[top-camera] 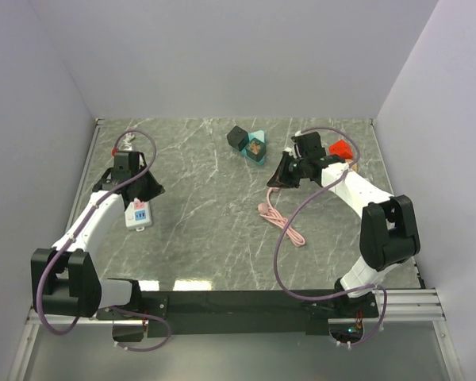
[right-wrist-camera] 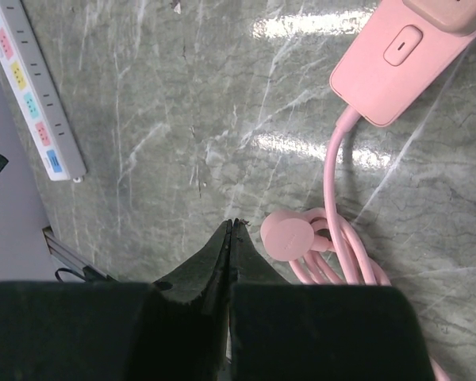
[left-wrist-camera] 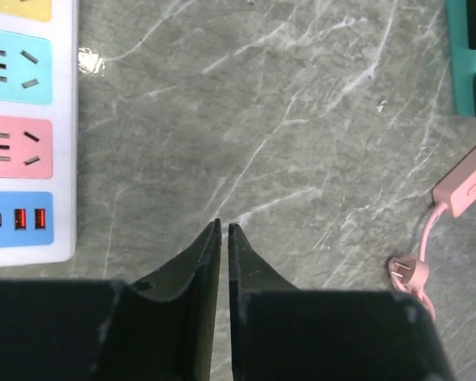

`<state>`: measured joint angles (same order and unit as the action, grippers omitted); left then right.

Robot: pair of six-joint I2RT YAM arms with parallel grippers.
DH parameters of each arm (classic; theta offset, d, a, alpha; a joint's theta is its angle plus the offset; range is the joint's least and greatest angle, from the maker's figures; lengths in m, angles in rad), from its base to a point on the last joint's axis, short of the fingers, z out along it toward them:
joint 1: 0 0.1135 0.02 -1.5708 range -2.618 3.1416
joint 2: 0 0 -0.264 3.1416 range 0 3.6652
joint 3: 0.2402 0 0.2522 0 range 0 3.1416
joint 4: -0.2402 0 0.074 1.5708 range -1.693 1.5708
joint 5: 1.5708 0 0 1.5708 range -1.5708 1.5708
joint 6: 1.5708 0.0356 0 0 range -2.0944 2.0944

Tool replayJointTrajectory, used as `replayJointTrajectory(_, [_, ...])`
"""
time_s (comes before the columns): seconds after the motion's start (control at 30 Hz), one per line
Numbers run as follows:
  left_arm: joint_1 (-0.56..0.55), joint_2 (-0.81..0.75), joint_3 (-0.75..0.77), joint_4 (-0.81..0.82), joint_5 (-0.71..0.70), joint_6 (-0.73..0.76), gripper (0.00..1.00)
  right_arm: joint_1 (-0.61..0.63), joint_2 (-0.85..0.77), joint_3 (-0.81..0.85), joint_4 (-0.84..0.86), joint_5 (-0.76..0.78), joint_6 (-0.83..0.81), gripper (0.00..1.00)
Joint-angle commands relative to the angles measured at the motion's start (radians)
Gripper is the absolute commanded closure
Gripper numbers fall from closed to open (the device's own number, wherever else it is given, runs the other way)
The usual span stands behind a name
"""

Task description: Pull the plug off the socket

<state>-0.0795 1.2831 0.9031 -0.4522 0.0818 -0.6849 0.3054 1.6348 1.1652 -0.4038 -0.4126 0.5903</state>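
Observation:
A black plug block sits against a teal socket at the back middle of the table. The teal socket's edge shows at the right of the left wrist view. My left gripper is shut and empty over bare marble, beside a white power strip with coloured sockets. My right gripper is shut and empty, near a loose pink plug on a coiled pink cord. A pink extension socket lies beyond it.
A red object lies at the back right behind the right arm. A white cord lies at the back left. Grey walls close three sides. The pink socket's end and plug show in the left wrist view.

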Motion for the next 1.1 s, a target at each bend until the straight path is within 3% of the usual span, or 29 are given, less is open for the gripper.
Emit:
replayJointTrajectory(0.0, [-0.009, -0.041, 0.026, 0.033, 0.003, -0.019, 0.85, 0.009, -0.066, 0.051, 0.031, 0.009, -0.003, 1.00])
replayJointTrajectory(0.17, [-0.016, -0.056, 0.046, 0.032, 0.019, -0.027, 0.81, 0.008, -0.076, 0.103, -0.010, 0.073, -0.029, 1.00])
replayJointTrajectory(0.3, [-0.026, -0.094, 0.013, 0.072, 0.049, -0.035, 0.64, 0.006, -0.073, 0.169, -0.099, 0.199, -0.060, 0.97])
replayJointTrajectory(0.4, [-0.037, -0.107, 0.000, 0.095, 0.064, -0.036, 0.51, -0.012, -0.085, 0.188, -0.136, 0.313, -0.057, 0.63])
replayJointTrajectory(0.57, [-0.062, -0.073, 0.031, 0.101, 0.081, -0.025, 0.34, -0.040, -0.003, 0.284, -0.194, 0.385, -0.038, 0.36])
replayJointTrajectory(0.87, [-0.118, -0.041, 0.051, 0.115, 0.089, -0.031, 0.27, -0.045, 0.193, 0.439, -0.285, 0.488, -0.018, 0.29])
replayJointTrajectory(1.07, [-0.126, -0.045, 0.037, 0.104, 0.084, -0.024, 0.26, -0.045, 0.237, 0.410, -0.276, 0.479, -0.003, 0.29])
